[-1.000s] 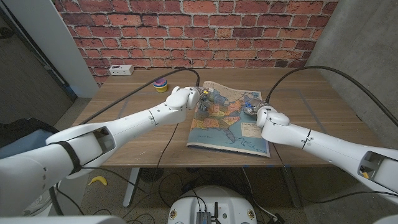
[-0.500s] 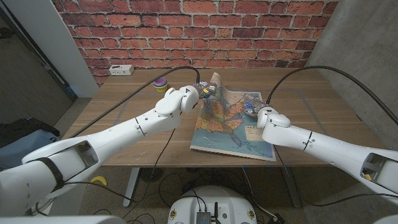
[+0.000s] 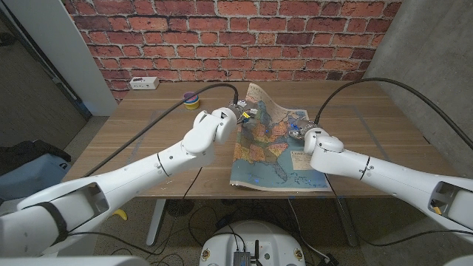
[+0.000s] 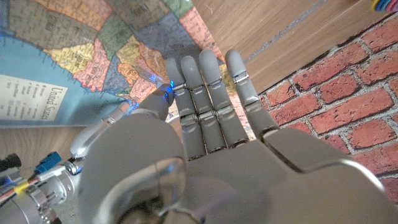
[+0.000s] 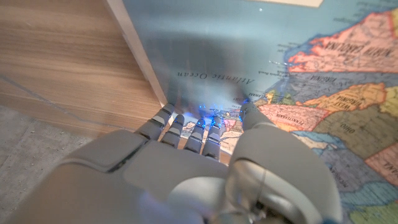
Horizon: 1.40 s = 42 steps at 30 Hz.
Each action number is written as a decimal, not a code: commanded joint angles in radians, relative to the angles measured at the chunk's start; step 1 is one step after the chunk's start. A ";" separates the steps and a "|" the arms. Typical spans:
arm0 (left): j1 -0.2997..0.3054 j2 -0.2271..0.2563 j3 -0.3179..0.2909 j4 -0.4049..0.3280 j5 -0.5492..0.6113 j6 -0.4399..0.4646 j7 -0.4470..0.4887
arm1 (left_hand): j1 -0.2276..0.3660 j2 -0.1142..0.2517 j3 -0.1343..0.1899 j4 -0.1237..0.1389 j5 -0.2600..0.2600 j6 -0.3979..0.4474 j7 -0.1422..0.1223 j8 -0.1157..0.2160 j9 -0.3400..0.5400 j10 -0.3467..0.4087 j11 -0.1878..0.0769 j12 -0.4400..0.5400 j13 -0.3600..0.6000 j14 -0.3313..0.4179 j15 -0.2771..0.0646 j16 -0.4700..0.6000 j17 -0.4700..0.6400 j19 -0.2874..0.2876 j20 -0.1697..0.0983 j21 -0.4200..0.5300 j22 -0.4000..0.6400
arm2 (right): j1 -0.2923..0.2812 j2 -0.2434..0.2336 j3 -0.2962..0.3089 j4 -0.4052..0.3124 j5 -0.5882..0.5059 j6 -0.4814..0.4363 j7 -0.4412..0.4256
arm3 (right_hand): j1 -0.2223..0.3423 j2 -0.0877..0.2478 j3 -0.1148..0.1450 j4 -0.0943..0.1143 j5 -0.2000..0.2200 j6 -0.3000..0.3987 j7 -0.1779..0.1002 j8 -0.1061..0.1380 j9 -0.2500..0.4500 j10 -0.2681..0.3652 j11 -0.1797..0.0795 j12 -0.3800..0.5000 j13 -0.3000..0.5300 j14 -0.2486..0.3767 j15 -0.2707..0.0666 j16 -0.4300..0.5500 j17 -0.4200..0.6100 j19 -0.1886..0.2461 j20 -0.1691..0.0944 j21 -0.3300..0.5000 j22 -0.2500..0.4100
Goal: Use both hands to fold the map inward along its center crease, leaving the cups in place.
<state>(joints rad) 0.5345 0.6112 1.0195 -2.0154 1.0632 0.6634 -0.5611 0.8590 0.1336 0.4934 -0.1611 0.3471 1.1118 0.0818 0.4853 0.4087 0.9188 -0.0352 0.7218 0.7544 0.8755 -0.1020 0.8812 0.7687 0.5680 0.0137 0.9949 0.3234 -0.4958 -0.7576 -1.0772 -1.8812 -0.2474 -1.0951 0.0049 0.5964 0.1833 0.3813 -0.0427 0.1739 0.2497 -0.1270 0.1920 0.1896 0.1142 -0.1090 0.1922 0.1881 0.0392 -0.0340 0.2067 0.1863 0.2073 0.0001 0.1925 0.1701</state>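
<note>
On the far left of the tabletop (image 3: 148,125) I see a small white box at the back edge and a stack of coloured cups (image 3: 191,99) apart from the map; bare wood lies open between them. My left hand (image 3: 238,115) pinches the map (image 3: 275,148) at its left edge and holds that half raised and curling, with the fingers (image 4: 208,87) straight and together in front of the sheet's printed side. The map's near edge lies just short of the front of the tabletop. My right hand (image 3: 304,133) rests on the map's right half, fingers (image 5: 186,134) curled onto the blue area; I cannot tell whether it grips the paper. Readable print: "United States" and "Atlantic Ocean". Bare tabletop extends right of the map.
</note>
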 commanded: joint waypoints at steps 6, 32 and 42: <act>0.227 -0.181 -0.115 0.049 0.814 0.002 -0.030 | -0.256 -0.050 0.058 0.026 -0.038 -0.209 -0.128 -0.284 -0.194 -0.212 -0.005 -0.330 -0.279 -0.227 -0.008 -0.417 -0.413 -0.322 0.124 -0.005 -0.110 | 0.018 0.005 -0.018 0.000 -0.008 -0.013 0.014 | 0.002 -0.001 0.001 -0.004 0.004 -0.004 -0.003 -0.001 0.000 0.000 0.002 0.000 0.002 -0.001 -0.080 -0.001 0.001 0.010 -0.003 0.007 0.005; 0.172 -0.089 -0.288 -0.122 0.120 -0.224 -0.261 | -0.168 0.030 0.152 -0.017 -0.063 -0.028 -0.014 -0.112 -0.115 0.041 -0.004 -0.216 -0.245 0.013 -0.018 -0.314 -0.367 -0.024 0.019 -0.002 -0.142 | 0.057 0.018 -0.046 0.022 -0.028 -0.009 0.044 | -0.001 -0.009 -0.005 -0.010 0.003 -0.009 -0.003 -0.002 0.000 -0.002 0.002 0.000 0.002 0.000 -0.077 -0.002 -0.001 0.011 0.005 0.007 0.005; 0.108 -0.059 -0.243 -0.132 0.053 -0.201 -0.391 | -0.168 0.021 0.194 -0.010 -0.046 -0.044 -0.013 -0.132 -0.126 0.041 0.000 -0.207 -0.229 0.051 -0.021 -0.335 -0.391 0.028 0.012 0.009 -0.148 | 0.056 0.014 -0.049 0.018 -0.029 -0.007 0.050 | 0.000 -0.008 -0.004 -0.012 0.003 -0.009 -0.003 -0.002 0.000 -0.003 0.004 0.000 0.002 0.000 -0.077 -0.002 -0.001 0.011 0.003 0.007 0.005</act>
<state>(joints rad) 0.7058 0.5239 0.7485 -2.1284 1.2197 0.4563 -0.7951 0.6861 0.1571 0.6771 -0.1713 0.2903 1.0713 0.0643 0.3561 0.2829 0.9454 -0.0356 0.5069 0.5207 0.9099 -0.1216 0.5459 0.3789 0.5818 0.0272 0.9982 0.1766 -0.4427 -0.7411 -1.1212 -1.8597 -0.2717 -1.1012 0.0483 0.5909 0.1778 0.3741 -0.0497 0.1739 0.2443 -0.1323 0.1918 0.1902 0.1143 -0.1091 0.1922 0.1881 0.0392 -0.0340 0.2067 0.1863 0.2181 0.0039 0.1972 0.1703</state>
